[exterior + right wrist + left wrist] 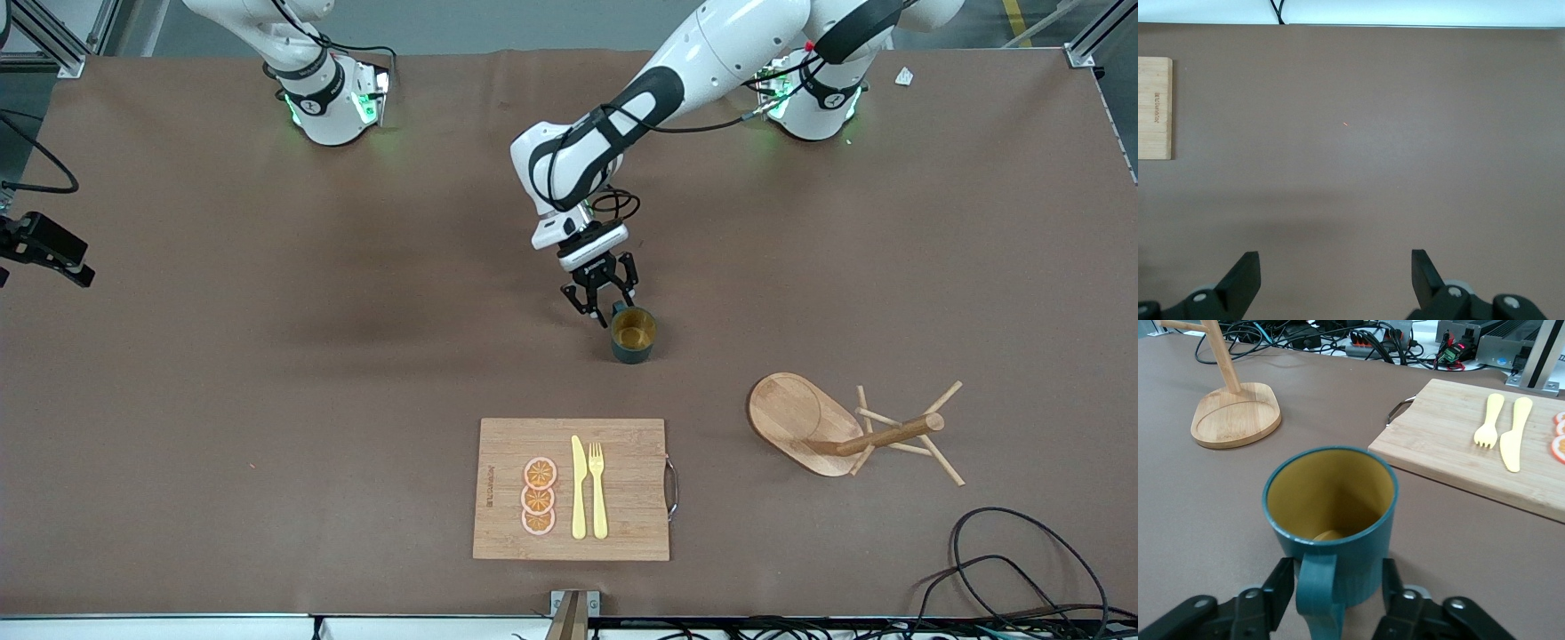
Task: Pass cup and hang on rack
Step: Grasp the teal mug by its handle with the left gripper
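The dark teal cup [633,334] stands upright on the table near its middle, its yellowish-tan inside showing. My left gripper [605,300] is low at the cup, on the side toward the robots' bases. In the left wrist view the cup [1331,513] fills the middle and its loop handle points back between the open fingers [1280,585] of the left gripper [1337,587]; small gaps show on both sides. The wooden rack [794,418] stands upright toward the left arm's end, nearer the front camera than the cup. My right gripper [1335,257] is open and empty over bare table.
A bamboo cutting board [622,524] with orange slices, a yellow knife and a fork lies near the front edge. The rack [1235,413] and the board [1451,433] also show in the left wrist view. Black cables [1013,569] lie at the front corner by the rack.
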